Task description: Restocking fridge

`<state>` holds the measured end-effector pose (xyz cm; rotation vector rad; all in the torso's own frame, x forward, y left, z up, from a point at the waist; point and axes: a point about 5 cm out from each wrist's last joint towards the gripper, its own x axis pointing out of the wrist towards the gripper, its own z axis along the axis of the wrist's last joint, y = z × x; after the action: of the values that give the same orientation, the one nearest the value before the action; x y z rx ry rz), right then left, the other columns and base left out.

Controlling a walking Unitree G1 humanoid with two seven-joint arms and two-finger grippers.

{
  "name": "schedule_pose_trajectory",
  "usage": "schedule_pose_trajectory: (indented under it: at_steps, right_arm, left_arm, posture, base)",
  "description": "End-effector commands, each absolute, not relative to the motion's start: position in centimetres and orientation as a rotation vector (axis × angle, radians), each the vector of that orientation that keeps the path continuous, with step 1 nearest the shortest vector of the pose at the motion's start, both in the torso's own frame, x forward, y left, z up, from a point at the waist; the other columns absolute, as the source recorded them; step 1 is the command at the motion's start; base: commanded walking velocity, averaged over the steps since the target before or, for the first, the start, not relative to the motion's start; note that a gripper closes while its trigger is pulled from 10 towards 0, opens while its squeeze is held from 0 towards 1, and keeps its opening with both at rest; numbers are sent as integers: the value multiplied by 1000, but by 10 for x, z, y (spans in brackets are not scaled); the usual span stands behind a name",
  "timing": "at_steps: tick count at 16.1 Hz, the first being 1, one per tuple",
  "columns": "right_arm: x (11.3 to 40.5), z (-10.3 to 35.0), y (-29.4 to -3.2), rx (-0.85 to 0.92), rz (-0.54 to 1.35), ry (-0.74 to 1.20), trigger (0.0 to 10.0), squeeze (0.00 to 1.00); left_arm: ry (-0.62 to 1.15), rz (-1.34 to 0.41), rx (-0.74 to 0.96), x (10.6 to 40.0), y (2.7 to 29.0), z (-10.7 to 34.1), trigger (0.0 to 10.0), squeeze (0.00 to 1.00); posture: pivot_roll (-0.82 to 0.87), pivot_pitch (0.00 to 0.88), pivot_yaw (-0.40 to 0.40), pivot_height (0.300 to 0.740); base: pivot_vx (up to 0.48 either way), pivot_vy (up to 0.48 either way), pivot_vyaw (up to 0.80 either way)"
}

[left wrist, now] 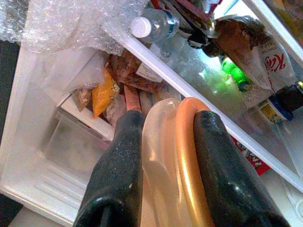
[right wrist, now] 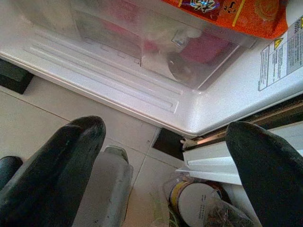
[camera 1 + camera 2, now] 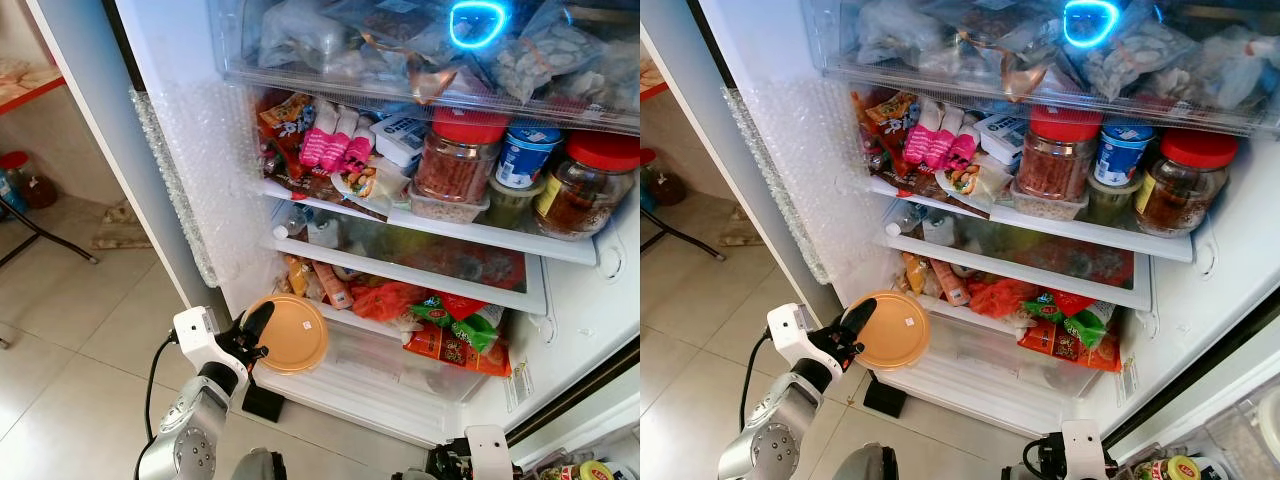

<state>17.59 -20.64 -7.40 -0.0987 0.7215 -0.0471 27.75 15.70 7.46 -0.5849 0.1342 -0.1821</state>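
Fridge (image 3: 570, 330) open and crowded, orange-lidded tub (image 3: 292, 333) clamped in left hand (image 3: 250, 335) near lower shelf (image 3: 400, 268), not yet stowed; right hand (image 2: 156, 161) apart, idle.

- Red-lidded jars, upper right of frame: two (image 3: 461, 152) (image 3: 591, 183).
- Blue-and-white tub: one (image 3: 524, 157).
- Round orange-lidded container, lower left: one (image 3: 291, 333).
- Clear water bottle: one (image 1: 156, 24).
- Black grippers: two (image 3: 252, 335) (image 2: 161, 165).

Right tool (image 2: 161, 165) fingertips in full view.
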Motion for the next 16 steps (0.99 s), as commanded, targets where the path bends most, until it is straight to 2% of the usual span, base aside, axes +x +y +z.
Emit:
schedule_pose_trajectory:
  at_steps: [1, 16]
  right_arm:
    - [167, -77, -217, -103, -102, 762, 10000, 0]
    - [161, -81, -218, -45, -151, 796, 10000, 0]
  left_arm:
    - [124, -184, -581, 279, 157, 76, 10000, 0]
    - [136, -208, -583, 278, 154, 75, 10000, 0]
  posture:
    - [-66, 68, 23, 642]
    - [-60, 70, 22, 642]
  base:
    - [0, 0, 0]
    - [0, 0, 0]
